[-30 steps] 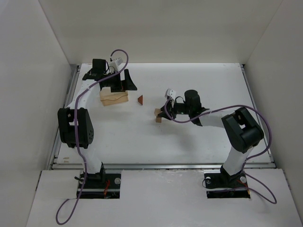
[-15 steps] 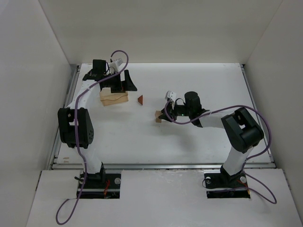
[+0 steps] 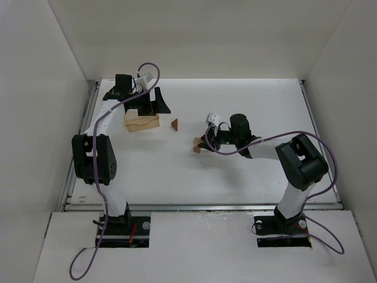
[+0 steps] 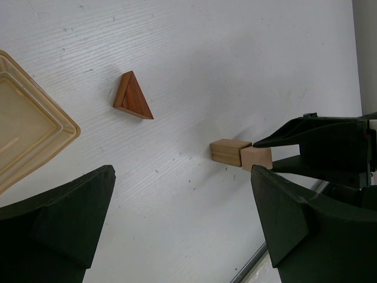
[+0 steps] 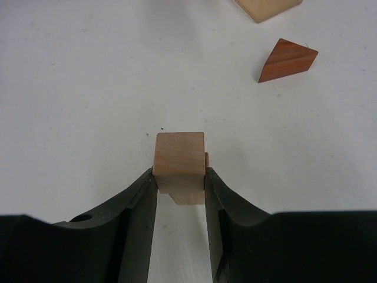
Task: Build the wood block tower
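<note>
Your right gripper point(image 5: 181, 174) pinches a tan cube point(image 5: 179, 154) near the middle of the table point(image 3: 165, 183), touching a second tan block point(image 4: 230, 152); your left gripper point(image 4: 179, 177) gapes. Next, let go of it on that block.

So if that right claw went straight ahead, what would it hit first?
Probably the loose tan block, touching the held tan block in the right gripper; the triangular piece lies off to one side.

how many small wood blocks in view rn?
3. One tan block gripped in the right hand; a second tan block touching it; a reddish triangle lying apart from both. Others may be hidden.
</note>
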### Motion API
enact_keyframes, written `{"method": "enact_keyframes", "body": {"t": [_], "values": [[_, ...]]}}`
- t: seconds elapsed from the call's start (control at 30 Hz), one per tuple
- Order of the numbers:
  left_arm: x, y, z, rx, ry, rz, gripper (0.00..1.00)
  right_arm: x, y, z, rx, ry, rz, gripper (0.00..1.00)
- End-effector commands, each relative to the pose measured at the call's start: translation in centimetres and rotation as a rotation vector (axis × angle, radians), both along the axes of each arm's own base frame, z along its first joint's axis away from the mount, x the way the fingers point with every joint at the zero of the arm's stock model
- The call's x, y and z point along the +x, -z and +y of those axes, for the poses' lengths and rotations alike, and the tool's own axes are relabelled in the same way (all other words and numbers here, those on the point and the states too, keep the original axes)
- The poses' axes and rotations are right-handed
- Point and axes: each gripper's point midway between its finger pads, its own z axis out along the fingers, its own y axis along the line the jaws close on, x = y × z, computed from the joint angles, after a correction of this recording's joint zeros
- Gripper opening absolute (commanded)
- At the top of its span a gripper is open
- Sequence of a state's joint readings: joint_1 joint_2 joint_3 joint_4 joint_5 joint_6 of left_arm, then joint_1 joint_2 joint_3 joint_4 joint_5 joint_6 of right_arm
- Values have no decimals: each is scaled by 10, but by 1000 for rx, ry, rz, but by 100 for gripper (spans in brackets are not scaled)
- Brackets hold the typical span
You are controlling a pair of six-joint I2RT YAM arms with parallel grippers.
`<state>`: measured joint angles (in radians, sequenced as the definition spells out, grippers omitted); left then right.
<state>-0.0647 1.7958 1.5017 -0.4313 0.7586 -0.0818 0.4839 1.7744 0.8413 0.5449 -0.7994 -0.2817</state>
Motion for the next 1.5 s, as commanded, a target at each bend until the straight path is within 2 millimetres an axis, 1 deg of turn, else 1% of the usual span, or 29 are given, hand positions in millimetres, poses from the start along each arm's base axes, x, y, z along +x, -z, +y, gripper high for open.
{"method": "enact_keyframes", "body": {"t": [0.0, 0.13, 0.17, 0.2, 0.23, 0.37, 0.43, 0.53, 0.57, 0.6, 0.7, 0.73, 0.83, 0.87, 0.9, 0.93, 0.97, 1.0, 1.03, 1.07, 1.13, 1.17, 1.23, 1.27, 1.3, 1.33, 1.37, 1.4, 1.47], "values": [[-6, -23, -1, -7, 21, -67, 100, 11, -13, 3, 18, -5, -49, 0], [-6, -23, -1, -3, 26, -74, 100, 12, -12, 2, 15, 3, -50, 0], [-6, -23, -1, -2, 26, -74, 100, 14, -12, 1, 12, 12, -52, 3], [-6, -23, -1, -2, 26, -74, 100, 13, -10, 1, 6, 12, -41, 7], [-6, -23, -1, -2, 26, -74, 100, 12, -8, 0, 2, 12, -33, 18], [-4, -26, -1, -3, 26, -83, 100, 13, -8, 0, -2, 22, -34, 39], [-4, -26, -1, -3, 26, -83, 100, 13, -8, 0, -2, 22, -34, 46], [-4, -26, -1, -3, 26, -83, 100, 13, -8, 0, -2, 22, -34, 50], [-3, -22, -1, -2, 26, -74, 100, 13, -8, 0, -2, 22, -34, 53], [-3, -22, -1, -2, 26, -74, 100, 13, -8, 0, -2, 22, -34, 58], [-3, -22, -1, -2, 26, -74, 100, 13, -6, -1, -6, 21, -26, 67], [-4, -23, -2, -9, 32, -73, 100, 10, -6, 2, -6, 12, -26, 67], [-5, -29, -2, 3, 61, -99, 100, 10, -14, 2, 3, 12, -42, 72], [-5, -31, -1, 8, 68, -107, 100, 10, -20, 2, 10, 13, -56, 73], [-1, -38, 0, 23, 69, -133, 100, 10, -25, 2, 15, 13, -65, 73], [-3, -39, -1, 51, 96, -152, 100, 9, -36, 2, 27, 13, -87, 79], [-1, -37, -1, 90, 104, -165, 100, 10, -40, 1, 26, 21, -93, 83], [3, -48, -2, 122, 123, -210, 100, 5, -42, 3, 29, 12, -96, 94], [0, -45, -12, 159, 169, -227, 100, 6, -48, 2, 33, 21, -111, 94], [-1, -42, -10, 237, 213, -267, 100, 5, -57, 0, 37, 31, -125, 95], [-1, -41, -15, 364, 302, -351, 100, 3, -67, -5, 34, 55, -137, 95], [-6, -43, -20, 363, 316, -354, 100, 2, -73, -5, 42, 55, -150, 95], [-3, -41, -16, 459, 346, -397, 100, -3, -73, -10, 31, 68, -140, 95], [-3, -39, -20, 471, 354, -391, 100, -3, -77, -12, 29, 81, -146, 95], [-4, -40, -17, 487, 359, -389, 100, -7, -84, -16, 37, 93, -149, 95], [-6, -34, -19, 498, 368, -369, 100, -6, -87, -20, 39, 126, -146, 95], [-9, -25, -17, 504, 359, -339, 99, -10, -82, -25, 37, 157, -118, 95], [-13, -18, -18, 518, 360, -317, 97, -13, -94, -29, 73, 203, -82, 95], [-22, 1, -16, 544, 372, -269, 93, -2, -101, -44, 102, 361, -42, 95]]}}
